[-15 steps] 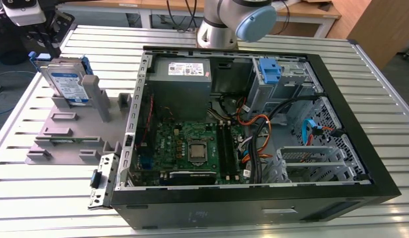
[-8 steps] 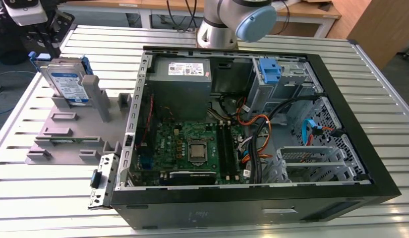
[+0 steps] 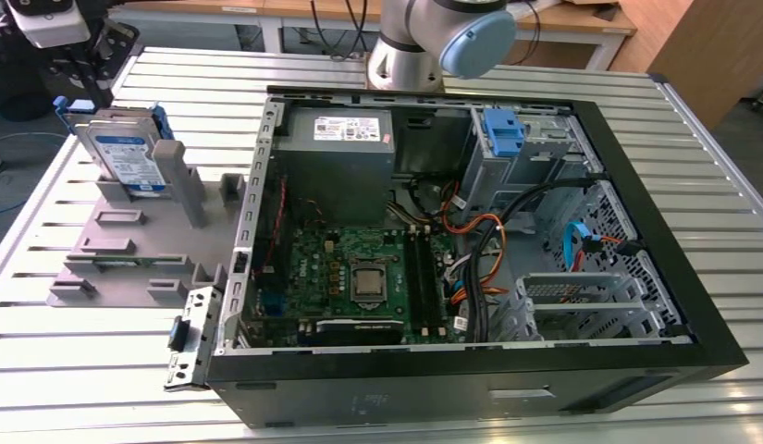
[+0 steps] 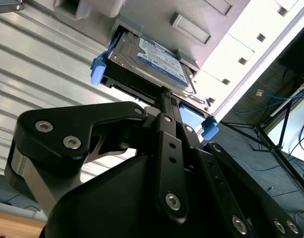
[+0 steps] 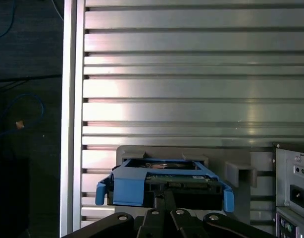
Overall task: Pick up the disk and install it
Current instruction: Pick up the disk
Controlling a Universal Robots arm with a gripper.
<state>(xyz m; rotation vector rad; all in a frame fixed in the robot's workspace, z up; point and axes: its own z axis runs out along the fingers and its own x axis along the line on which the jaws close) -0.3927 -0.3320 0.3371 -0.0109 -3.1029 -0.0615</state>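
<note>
On slatted table (image 5: pixel 191 74), disk (image 5: pixel 157 177) (upright in holder (image 5: pixel 238 171)) sits at gripper's (image 5: pixel 164 194) closed fingertips.

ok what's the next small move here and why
Probably ease the gripper closer to the silver hard drive in its blue plastic bracket: it stands upright in the grey plastic holder outside the open computer case, lined up with the gripper, not yet lifted.

Exterior view high over computer case (image 3: pixel 480 231), both wrist views close behind claw (image 4: pixel 164 93) (image 5: pixel 164 192), all sharing disk (image 3: pixel 122 148) (image 4: pixel 159 59) (image 5: pixel 157 177)
</note>
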